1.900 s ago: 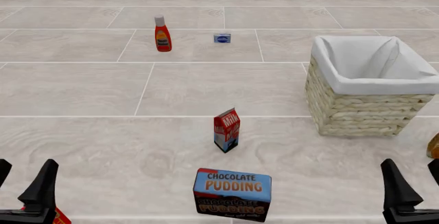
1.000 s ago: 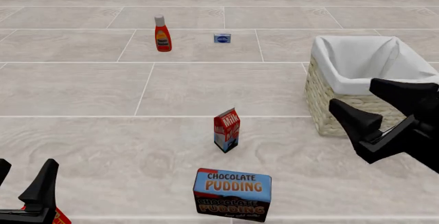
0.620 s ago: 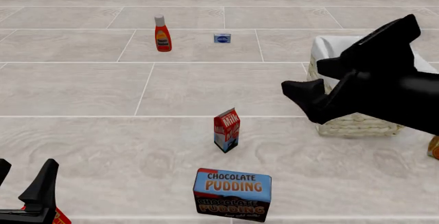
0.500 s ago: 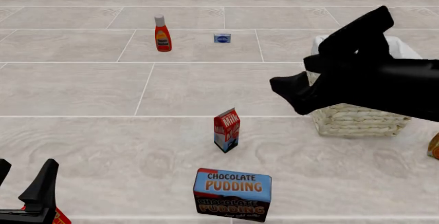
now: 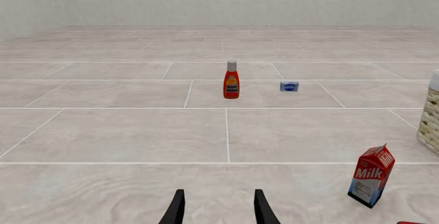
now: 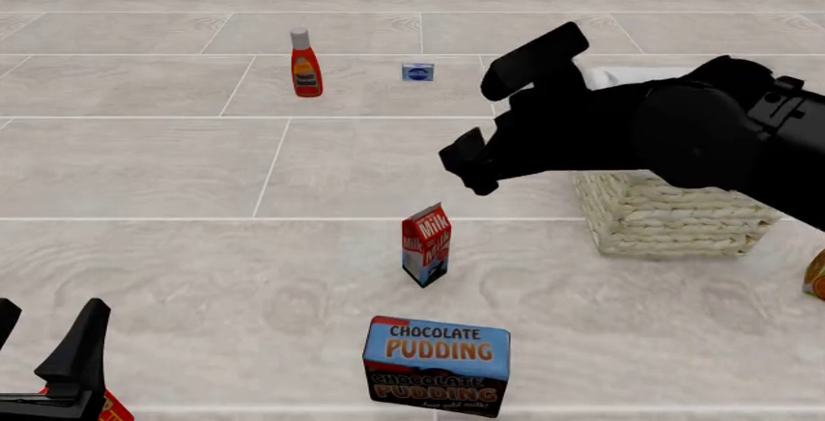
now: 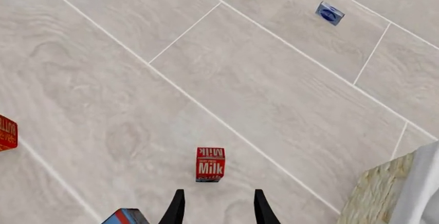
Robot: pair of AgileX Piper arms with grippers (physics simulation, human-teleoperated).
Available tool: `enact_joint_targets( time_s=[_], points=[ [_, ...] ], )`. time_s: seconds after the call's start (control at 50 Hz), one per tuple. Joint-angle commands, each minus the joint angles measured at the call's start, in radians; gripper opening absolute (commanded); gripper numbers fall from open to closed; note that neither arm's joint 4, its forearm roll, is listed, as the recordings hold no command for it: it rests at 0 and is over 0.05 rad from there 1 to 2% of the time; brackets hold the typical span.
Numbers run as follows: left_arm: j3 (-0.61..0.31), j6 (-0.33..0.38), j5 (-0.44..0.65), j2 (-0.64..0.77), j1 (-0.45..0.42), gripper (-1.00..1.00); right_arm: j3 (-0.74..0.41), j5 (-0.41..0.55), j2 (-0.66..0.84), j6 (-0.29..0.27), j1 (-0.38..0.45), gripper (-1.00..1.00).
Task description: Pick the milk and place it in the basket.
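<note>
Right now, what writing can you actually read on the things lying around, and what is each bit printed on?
"Milk": on the milk, white on red.
"CHOCOLATE PUDDING": on the pudding box, printed twice.
Ketchup bottle: label too small to read.
Small blue box: white mark, unreadable.
Red item at the right wrist view's edge: lettering cut off.

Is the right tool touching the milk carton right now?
Apart. The right wrist view shows bare floor between the right tool and the milk; the tool is open and holds nothing.
</note>
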Motion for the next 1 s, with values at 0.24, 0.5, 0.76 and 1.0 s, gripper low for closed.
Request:
enact_joint_targets(
  time_s=[0.24,0.5,0.76,1.0],
  points=[
    [0.0,0.0,0.0,0.0,0.0,1.0,-0.048,-0.107,0.206,0.036,0.009,1.0],
    [0.0,0.0,0.0,0.0,0.0,1.0,-0.045,-0.15,0.272,0.057,0.016,1.0],
    [0.0,0.0,0.0,0.0,0.0,1.0,-0.026,-0.195,0.318,0.082,0.025,1.0],
    [0.0,0.0,0.0,0.0,0.0,1.0,-0.029,-0.214,0.354,0.088,0.023,1.0]
  ],
)
